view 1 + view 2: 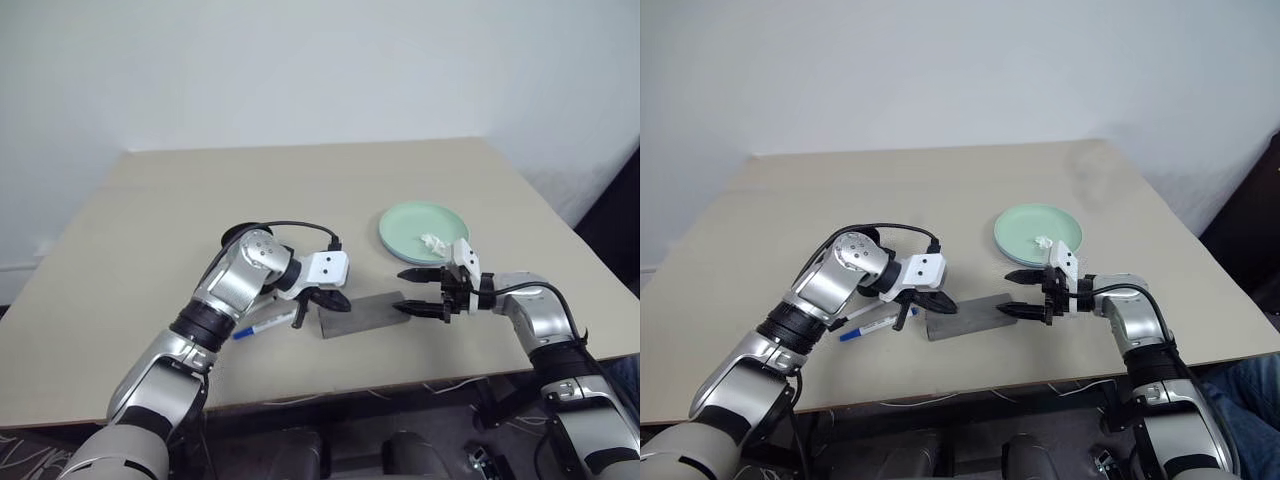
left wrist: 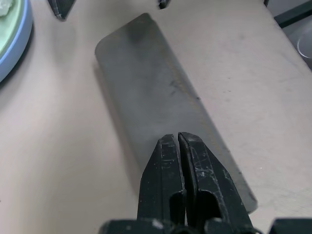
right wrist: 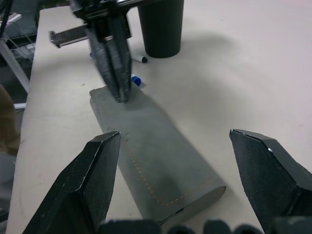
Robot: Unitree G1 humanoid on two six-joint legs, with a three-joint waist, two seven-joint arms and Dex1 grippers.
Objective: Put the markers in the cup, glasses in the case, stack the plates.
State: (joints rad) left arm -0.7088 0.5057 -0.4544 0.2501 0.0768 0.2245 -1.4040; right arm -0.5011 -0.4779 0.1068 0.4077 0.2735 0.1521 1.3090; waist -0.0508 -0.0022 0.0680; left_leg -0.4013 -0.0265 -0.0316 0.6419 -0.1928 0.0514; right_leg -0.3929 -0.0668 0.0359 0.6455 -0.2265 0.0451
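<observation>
Lying flat near the table's front edge, the case sits between both grippers. Left gripper, clenched empty, hovers at its 9 o'clock end; right gripper gapes released at 3 o'clock, with the plates at 1 o'clock

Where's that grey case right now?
The case lies near the table's front edge, between the two pincers, with the stacked plates just behind it to the right.

Cup rim cut off; markers mostly hidden behind left gripper.
</observation>
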